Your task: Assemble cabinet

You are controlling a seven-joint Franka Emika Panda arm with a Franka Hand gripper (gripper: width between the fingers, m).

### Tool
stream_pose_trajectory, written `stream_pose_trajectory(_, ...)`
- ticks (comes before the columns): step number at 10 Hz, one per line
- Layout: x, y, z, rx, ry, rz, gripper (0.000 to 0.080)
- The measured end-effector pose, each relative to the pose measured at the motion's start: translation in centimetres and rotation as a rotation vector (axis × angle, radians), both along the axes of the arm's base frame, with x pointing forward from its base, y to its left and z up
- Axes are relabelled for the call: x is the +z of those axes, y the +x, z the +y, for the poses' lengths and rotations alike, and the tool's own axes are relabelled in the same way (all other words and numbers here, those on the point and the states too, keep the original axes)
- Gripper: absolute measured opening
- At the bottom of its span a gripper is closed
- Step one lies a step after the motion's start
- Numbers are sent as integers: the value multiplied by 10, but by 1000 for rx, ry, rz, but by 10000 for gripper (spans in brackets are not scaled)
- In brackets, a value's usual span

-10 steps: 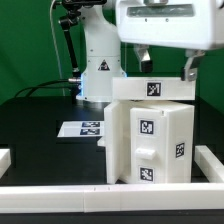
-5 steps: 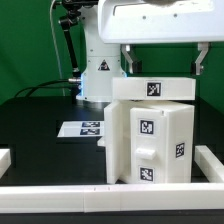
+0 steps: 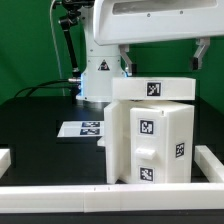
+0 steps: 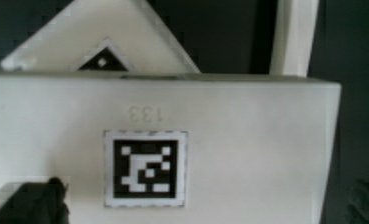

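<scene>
The cabinet (image 3: pixel 150 140) stood on the table (image 3: pixel 35 112) at the exterior view's right, with a panel (image 3: pixel 153 89) lying across its top. The marker board (image 3: pixel 82 128) lay to its left, the robot base (image 3: pixel 98 72) behind that board.

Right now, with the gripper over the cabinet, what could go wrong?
The open gripper hangs just above the top panel, fingers near its ends: a sideways move might clip and shift it. The panel may only rest on the cabinet; whether it is locked cannot be seen.
</scene>
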State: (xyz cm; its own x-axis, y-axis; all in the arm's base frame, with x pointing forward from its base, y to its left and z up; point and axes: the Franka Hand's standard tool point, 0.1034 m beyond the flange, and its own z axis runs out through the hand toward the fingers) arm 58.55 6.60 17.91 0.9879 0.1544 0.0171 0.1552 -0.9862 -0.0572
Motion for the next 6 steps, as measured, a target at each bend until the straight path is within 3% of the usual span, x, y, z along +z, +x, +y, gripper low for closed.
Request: stream_pose_trajectory(6,1,0,3,456,-20,-24,796)
